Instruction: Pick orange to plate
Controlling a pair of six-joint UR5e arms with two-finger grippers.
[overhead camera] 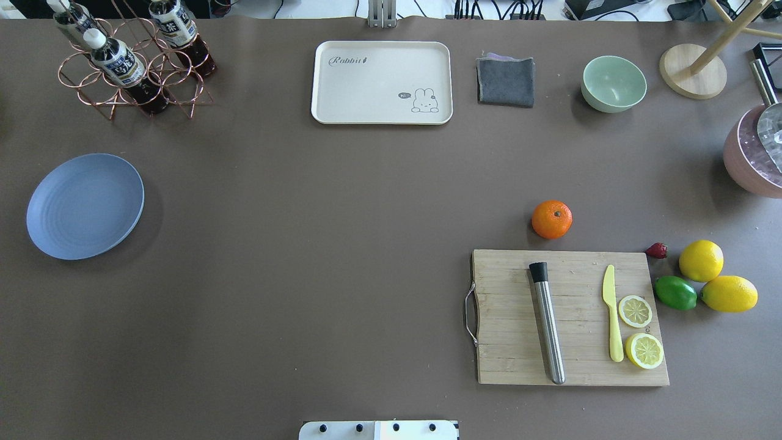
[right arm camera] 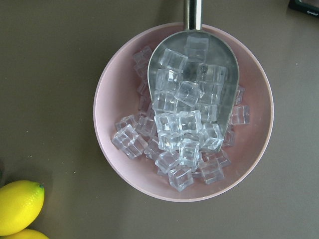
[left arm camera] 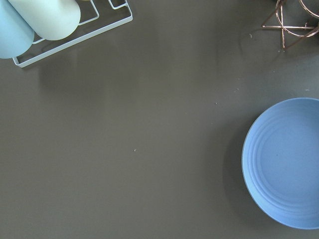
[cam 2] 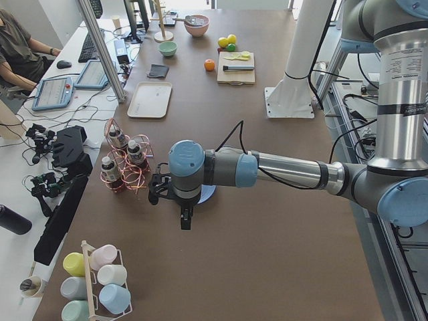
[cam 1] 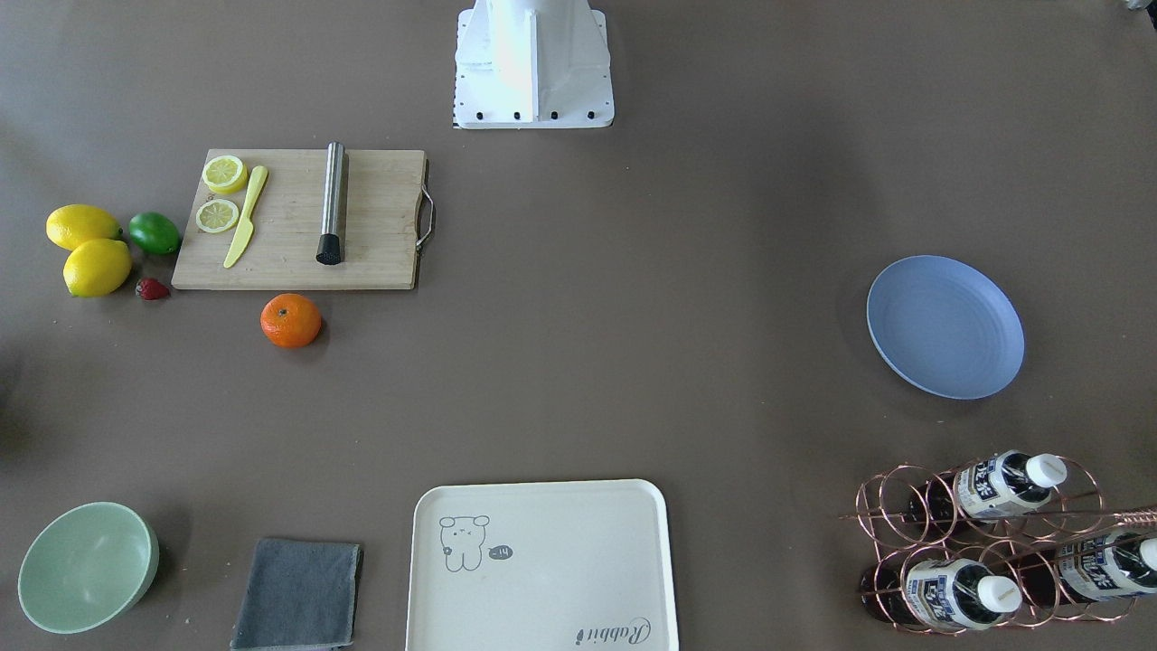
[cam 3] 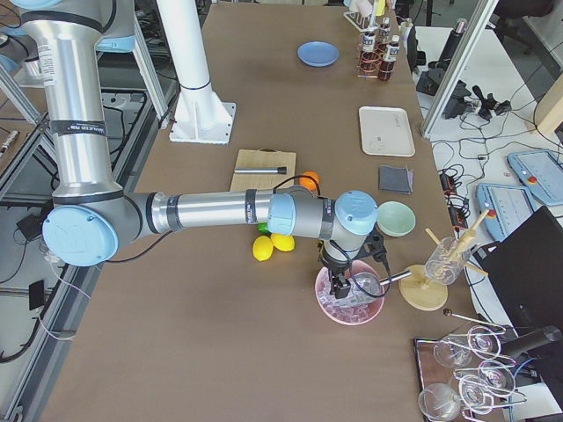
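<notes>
Well, we cannot tell whether either gripper is open or closed, since both show only in the side views. The right gripper (cam 3: 342, 287) hangs over the pink bowl (right arm camera: 102, 107) of ice cubes with its metal scoop (right arm camera: 228, 69), and two lemons (right arm camera: 20, 206) lie just beside that bowl in its wrist view. The left gripper (cam 2: 185, 223) hangs over bare bench near the plate (left arm camera: 286, 164), which sits empty at the left end, close to the copper bottle rack (overhead camera: 131, 79).

The orange (overhead camera: 551, 219) rests on the bench on the right side, just beyond the far edge of the cutting board (overhead camera: 507, 318) and apart from it. It is well away from the plate, so we judge that the task has not started.

Several things could go wrong. The right arm is the nearer one, and if it swings away low it could clip the bowl rim or the scoop handle and spill ice. The orange is round and free, so an off-centre descent or one finger touching first would likely roll it toward the board or away. Yellow lemons (overhead camera: 701, 260) and a lime (overhead camera: 675, 293) lie near, so a wrong pick is possible. The carry across the bench is long, and on a shallow plate a high release could let the fruit roll off.
</notes>
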